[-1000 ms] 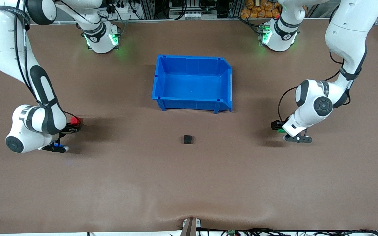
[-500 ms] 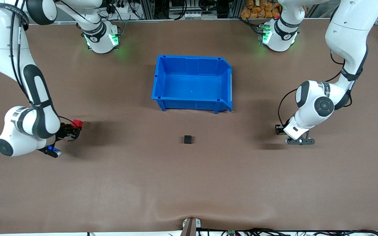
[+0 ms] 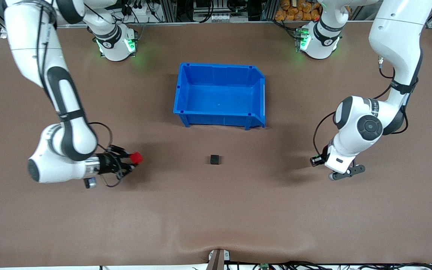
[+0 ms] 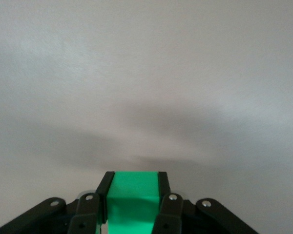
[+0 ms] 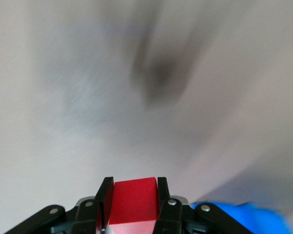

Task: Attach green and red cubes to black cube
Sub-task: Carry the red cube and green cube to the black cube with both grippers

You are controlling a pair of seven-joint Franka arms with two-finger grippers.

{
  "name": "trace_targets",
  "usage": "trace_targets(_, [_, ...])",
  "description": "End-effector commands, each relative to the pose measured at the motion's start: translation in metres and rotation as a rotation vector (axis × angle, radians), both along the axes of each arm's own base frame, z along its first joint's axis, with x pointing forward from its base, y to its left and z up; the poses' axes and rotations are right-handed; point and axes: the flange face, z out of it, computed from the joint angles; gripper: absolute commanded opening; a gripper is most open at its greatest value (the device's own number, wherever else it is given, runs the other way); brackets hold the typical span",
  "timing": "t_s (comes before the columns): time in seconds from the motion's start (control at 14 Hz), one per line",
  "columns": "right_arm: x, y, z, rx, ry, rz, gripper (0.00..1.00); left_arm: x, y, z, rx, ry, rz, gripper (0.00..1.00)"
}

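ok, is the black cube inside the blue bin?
No, the black cube sits on the bare table, nearer the front camera than the blue bin.

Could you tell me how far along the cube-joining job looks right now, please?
Done: both pickups. The right gripper is shut on the red cube, and the left gripper is shut on the green cube. In hand: carrying them, both up off the table. Left: the black cube sits alone, nearer the front camera than the blue bin, with nothing attached.

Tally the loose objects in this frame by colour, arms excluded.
Red: 1, red cube in the right tool.
Green: 1, green cube in the left tool.
Black: 1, black cube.
Blue: 1, bin.
Total: 4.
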Motion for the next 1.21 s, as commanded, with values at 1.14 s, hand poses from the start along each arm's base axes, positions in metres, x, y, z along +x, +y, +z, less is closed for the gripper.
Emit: trace_targets(1.14, [-0.062, 0.230, -0.067, -0.053, -0.043, -0.334, 0.00, -0.018, -0.279, -0.047, -0.125, 0.057, 1.120, 0.00])
